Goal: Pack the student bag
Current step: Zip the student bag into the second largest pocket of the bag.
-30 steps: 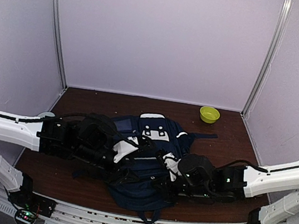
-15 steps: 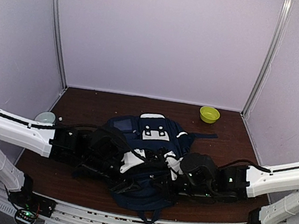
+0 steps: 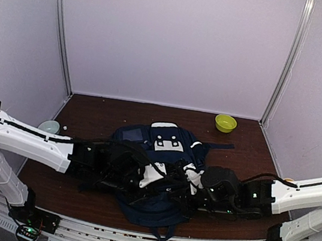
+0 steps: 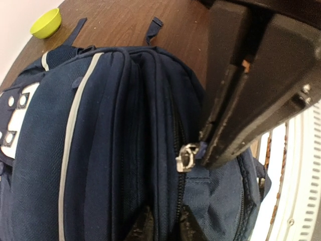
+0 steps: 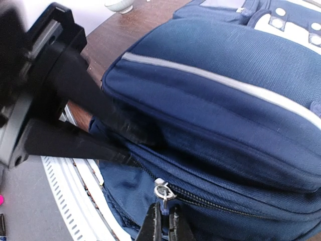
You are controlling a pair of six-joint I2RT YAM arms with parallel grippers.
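Observation:
The student bag (image 3: 165,151) lies flat in the middle of the table, navy with a white stripe and a white buckle patch at its far end. Both arms meet at its near end. In the right wrist view my right gripper (image 5: 164,226) is shut on the small blue zipper pull (image 5: 164,208) hanging from the metal slider (image 5: 161,191). The left wrist view shows that slider (image 4: 186,156) under the right fingers (image 4: 251,90). My left gripper (image 4: 164,228) pinches a ridge of the bag's fabric beside the zipper line, with cloth filling the gap between its fingers.
A yellow-green bowl (image 3: 225,123) stands at the back right of the table. A pale bowl (image 3: 49,125) sits at the left edge beside the left arm. The white rail (image 3: 131,237) runs along the near edge, close below the bag.
The left arm has reached further right along the bag's near end and its jaws have narrowed onto the fabric. The right gripper has kept hold of the zipper pull and shifted slightly right.

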